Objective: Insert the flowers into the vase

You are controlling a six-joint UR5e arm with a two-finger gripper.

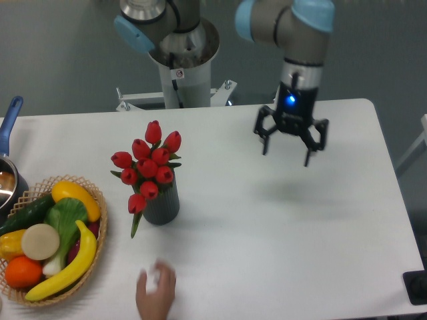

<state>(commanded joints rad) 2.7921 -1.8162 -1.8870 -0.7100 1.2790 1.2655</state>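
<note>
So the flowers point(148, 167) are sitting in the vase point(161, 203) on the left-middle of the table point(280, 227), red buds bunched up above the mouth, with one bud and a leaf drooping over the rim on the left side. Looks to us like the inserting part is basically done.

Our gripper point(291, 145) hangs well off to the right of the vase, above the table, jaws spread wide and holding nothing.

Handling-wise, we reckon the bunch is light and a bit floppy, with the buds easy to squash, so if it needs reseating we'd pinch the stems just under the buds, not the heads. The stems are mostly hidden inside the vase right now though, so there's not much to grab. The vase looks stiff and ribbed, probably easy to tip since it's narrow with a top-heavy load.

Stuff around: a wicker basket point(100, 227) of fruit and veg just left of the vase, a blue-handled pot point(10, 133) at the far left edge, and a person's hand point(157, 292) on the table right in front of the vase. That hand is the thing we'd watch for on any approach from the front.
</note>
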